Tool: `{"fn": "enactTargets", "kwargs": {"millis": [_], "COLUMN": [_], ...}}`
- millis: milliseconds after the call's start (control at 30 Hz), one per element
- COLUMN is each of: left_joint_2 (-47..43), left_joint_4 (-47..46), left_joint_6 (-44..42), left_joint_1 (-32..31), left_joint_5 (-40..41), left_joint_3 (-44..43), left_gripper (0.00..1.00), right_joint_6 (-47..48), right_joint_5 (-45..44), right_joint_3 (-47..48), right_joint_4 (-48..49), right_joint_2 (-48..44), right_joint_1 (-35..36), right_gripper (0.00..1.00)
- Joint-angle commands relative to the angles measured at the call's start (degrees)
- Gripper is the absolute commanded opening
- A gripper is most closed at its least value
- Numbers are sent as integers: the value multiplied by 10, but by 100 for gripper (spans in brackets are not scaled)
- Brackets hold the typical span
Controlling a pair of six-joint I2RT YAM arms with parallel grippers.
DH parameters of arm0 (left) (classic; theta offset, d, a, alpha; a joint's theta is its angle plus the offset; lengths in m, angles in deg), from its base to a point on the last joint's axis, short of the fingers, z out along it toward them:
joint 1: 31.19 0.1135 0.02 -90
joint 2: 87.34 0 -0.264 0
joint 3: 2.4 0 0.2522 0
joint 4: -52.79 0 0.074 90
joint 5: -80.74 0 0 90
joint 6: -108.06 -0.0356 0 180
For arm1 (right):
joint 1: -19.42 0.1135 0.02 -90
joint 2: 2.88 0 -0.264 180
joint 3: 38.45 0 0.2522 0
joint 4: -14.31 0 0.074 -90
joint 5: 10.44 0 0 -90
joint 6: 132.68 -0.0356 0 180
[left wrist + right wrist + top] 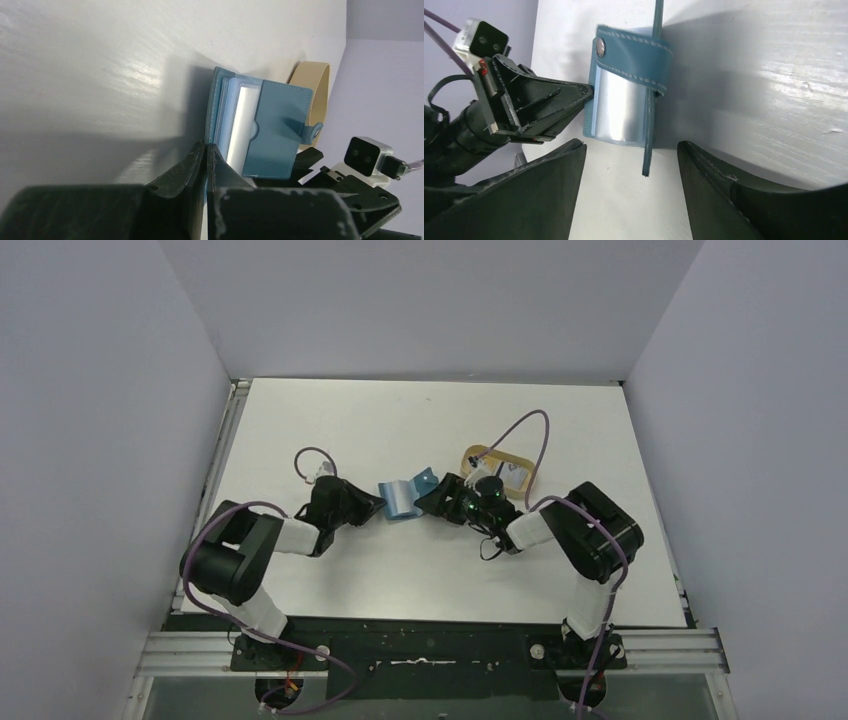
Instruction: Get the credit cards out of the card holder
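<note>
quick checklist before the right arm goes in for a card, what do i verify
1. Left pincer shut on the card holder edge: ok.
2. Right pincer open, one finger either side of the raised cover: ok.
3. Snap strap undone, clear sleeves exposed: ok.
4. Edge of the credit cards sticking out to pinch: cannot tell.
5. Room in the tan tray: cannot tell, mostly hidden.
</note>
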State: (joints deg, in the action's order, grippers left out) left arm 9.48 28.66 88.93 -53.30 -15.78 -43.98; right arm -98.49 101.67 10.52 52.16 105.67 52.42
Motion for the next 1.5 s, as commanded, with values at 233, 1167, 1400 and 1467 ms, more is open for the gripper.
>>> {"fn": "enactTargets", "kwargs": {"millis": [233,1167,1400,1467], "left_joint_2": [-170,-45,-40,-34], "left_joint_4": [354,313,323,322], "left_joint_6": [-222,-242,-250,-250], "left_joint_1": [-6,-3,-6,-7], "left_joint_5": [76,-13,-9,-8], "left_joint_3": [-159,-131,-137,-137], "left_gripper": [0,0,0,0], "right_joint_6": [245,243,232,216], "right_joint_5": [-212,-195,-128,-42], "right_joint_3": [155,217,213,238], "right_joint_4": [-505,-439,-389,-375], "right_joint_2": [-266,-173,-198,-154], "right_joint_1": [51,84,83,79], "right_gripper": [79,78,80,81]}}
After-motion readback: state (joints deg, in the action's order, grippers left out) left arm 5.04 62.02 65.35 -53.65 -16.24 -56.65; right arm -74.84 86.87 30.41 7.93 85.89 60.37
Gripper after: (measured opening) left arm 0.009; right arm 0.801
